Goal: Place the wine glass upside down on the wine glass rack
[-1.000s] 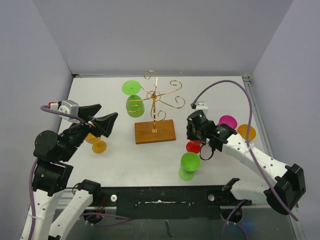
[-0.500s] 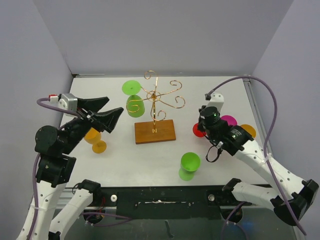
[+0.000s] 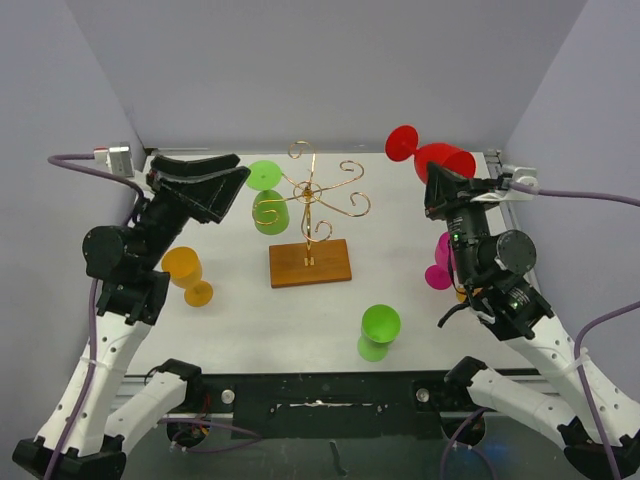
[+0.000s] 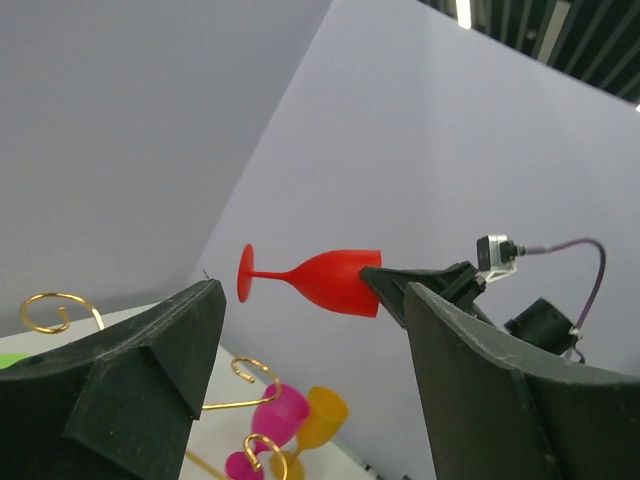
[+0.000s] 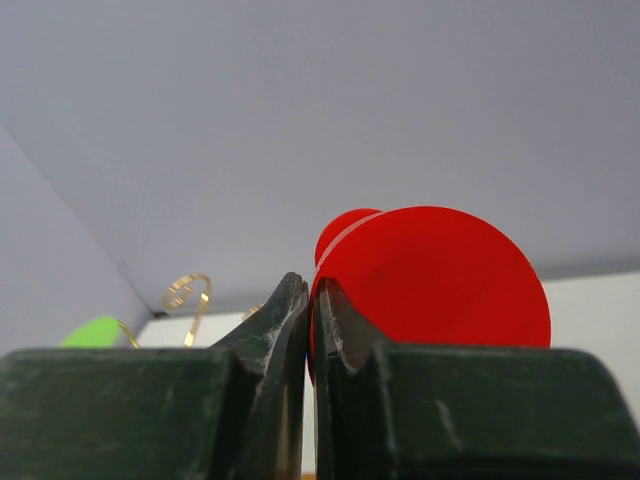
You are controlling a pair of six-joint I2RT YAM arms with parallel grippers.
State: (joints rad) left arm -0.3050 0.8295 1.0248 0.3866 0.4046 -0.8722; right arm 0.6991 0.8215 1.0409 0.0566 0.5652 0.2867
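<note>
At upper right, the right gripper (image 3: 432, 188) is pinched tight on the rim of the red glass (image 3: 447, 160). At upper left, the left gripper (image 3: 238, 188) gapes wide, empty.

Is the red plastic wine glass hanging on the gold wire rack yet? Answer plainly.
No, the red wine glass is held sideways in the air by the right gripper, off to the right of the gold wire rack.

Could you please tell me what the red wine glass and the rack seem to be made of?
The red wine glass looks like plastic rather than glass: it has a solid, even colour, a dull sheen and is hardly see-through. The rack looks like thin metal wire with a shiny gold finish, bent into curls. Its base seems to be wood, brown and smooth with a slight gloss.
</note>
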